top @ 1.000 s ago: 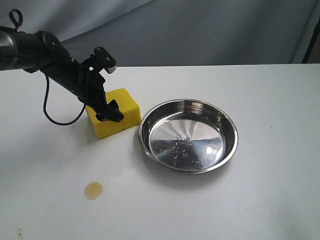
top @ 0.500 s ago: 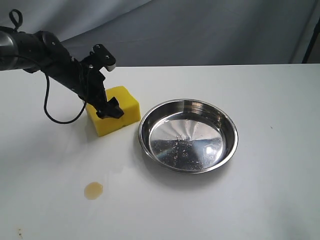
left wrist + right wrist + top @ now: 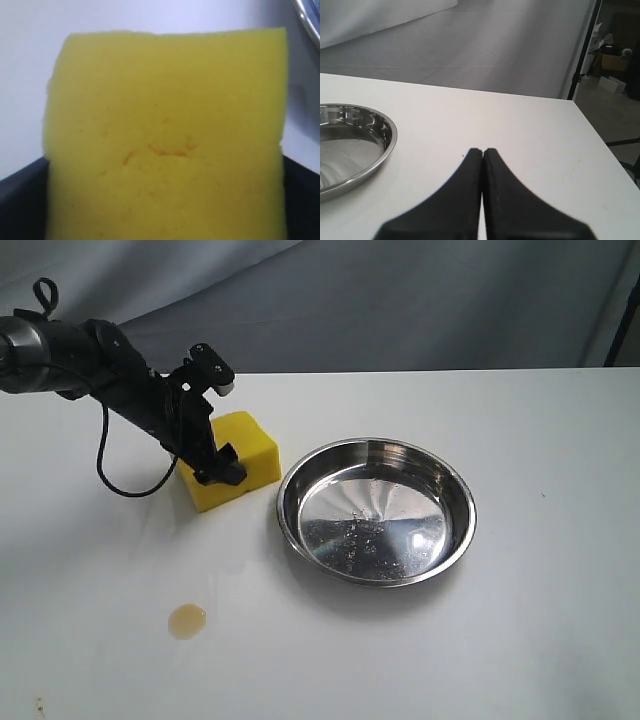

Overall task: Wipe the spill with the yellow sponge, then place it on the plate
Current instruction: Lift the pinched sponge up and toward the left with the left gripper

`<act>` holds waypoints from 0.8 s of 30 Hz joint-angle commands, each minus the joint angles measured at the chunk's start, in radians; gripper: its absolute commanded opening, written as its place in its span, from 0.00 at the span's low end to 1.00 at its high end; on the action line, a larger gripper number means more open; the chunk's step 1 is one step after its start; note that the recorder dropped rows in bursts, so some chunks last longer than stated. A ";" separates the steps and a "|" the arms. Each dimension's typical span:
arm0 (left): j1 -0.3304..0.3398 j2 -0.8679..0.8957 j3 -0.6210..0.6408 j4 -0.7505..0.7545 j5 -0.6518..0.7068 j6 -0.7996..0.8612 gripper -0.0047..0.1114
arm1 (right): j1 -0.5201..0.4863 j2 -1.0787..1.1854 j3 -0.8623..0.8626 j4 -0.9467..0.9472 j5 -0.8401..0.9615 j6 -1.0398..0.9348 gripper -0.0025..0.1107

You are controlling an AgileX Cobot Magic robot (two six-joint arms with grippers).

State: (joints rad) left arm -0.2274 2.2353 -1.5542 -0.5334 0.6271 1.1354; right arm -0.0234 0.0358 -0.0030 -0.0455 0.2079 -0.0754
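Left gripper [image 3: 218,468] is down on the bright yellow rectangular foam sponge [image 3: 252,452], starting to close on it. In the left wrist view the sponge [image 3: 165,150] fills the gap and the dark fingers [image 3: 22,200] sit at both of its side edges. The sponge looks to be sitting on the white table [image 3: 520,640]. The round shiny stainless-steel plate [image 3: 470,510] is just beside the sponge, on the side toward the right arm. The rim is close to the sponge's corner but not touching it, and nothing is in the plate. The small round amber-brown spill [image 3: 187,620] is well apart from the left gripper, on the camera-ward side of it, with bare table between. A black cable [image 3: 112,478] loops down from the left arm to the table behind the gripper. Right gripper [image 3: 483,155] has its fingers pressed together with nothing between them, hovering over bare table. The plate [image 3: 387,137] is off to one side of it, apart.
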 commanded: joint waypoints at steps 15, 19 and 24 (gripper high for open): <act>-0.005 -0.037 -0.010 -0.003 0.161 -0.010 0.04 | 0.003 0.003 0.003 0.007 -0.008 0.002 0.02; -0.005 -0.045 -0.010 0.003 0.233 -0.019 0.04 | 0.003 0.003 0.003 0.007 -0.008 0.002 0.02; -0.005 -0.102 -0.010 0.109 0.245 -0.145 0.04 | 0.003 0.003 0.003 0.007 -0.008 0.002 0.02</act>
State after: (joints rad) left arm -0.2274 2.1787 -1.5578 -0.4715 0.8617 1.0642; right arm -0.0234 0.0358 -0.0030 -0.0455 0.2079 -0.0754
